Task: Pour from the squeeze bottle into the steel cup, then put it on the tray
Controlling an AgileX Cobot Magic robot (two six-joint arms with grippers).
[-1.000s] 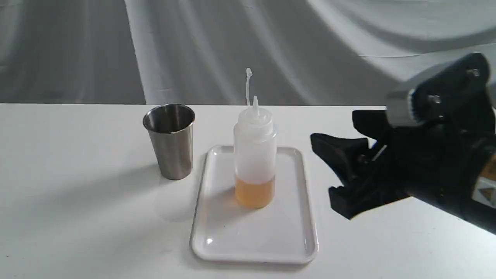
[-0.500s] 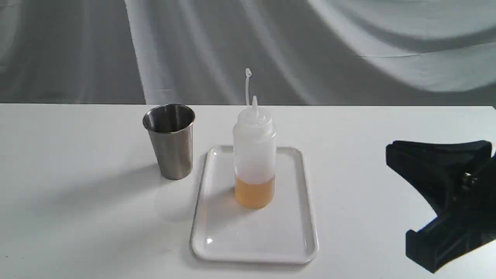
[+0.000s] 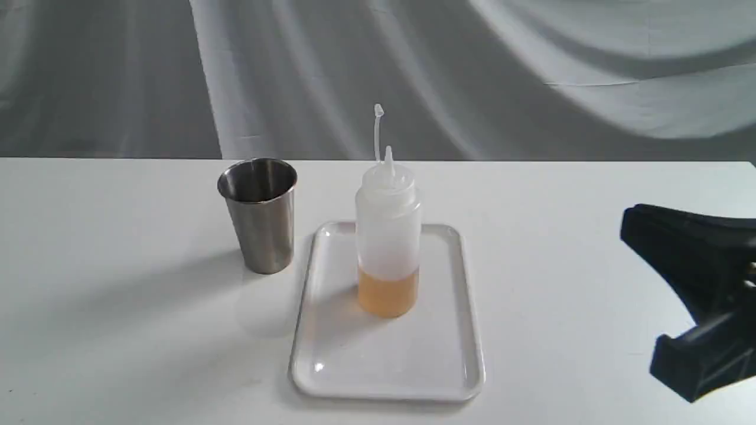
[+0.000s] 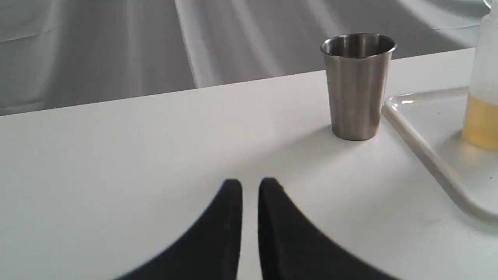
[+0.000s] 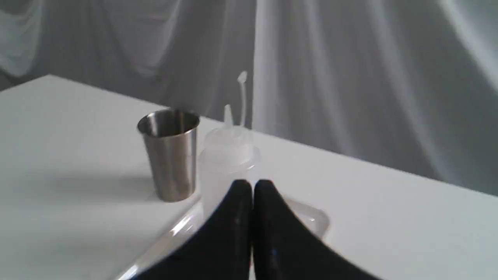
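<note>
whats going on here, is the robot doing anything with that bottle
Nothing is being handled at this moment. The squeeze bottle stands upright on the tray, with amber liquid in its lower part. The steel cup stands on the table beside the tray. The right gripper sits off to the side, clear of the bottle, with its jaws shut on nothing. The left gripper is over bare table, its jaws almost together and empty. What the cup holds cannot be seen.

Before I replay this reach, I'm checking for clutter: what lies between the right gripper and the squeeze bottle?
In the exterior view, only bare table and the tray's right rim lie between the right gripper and squeeze bottle.
</note>
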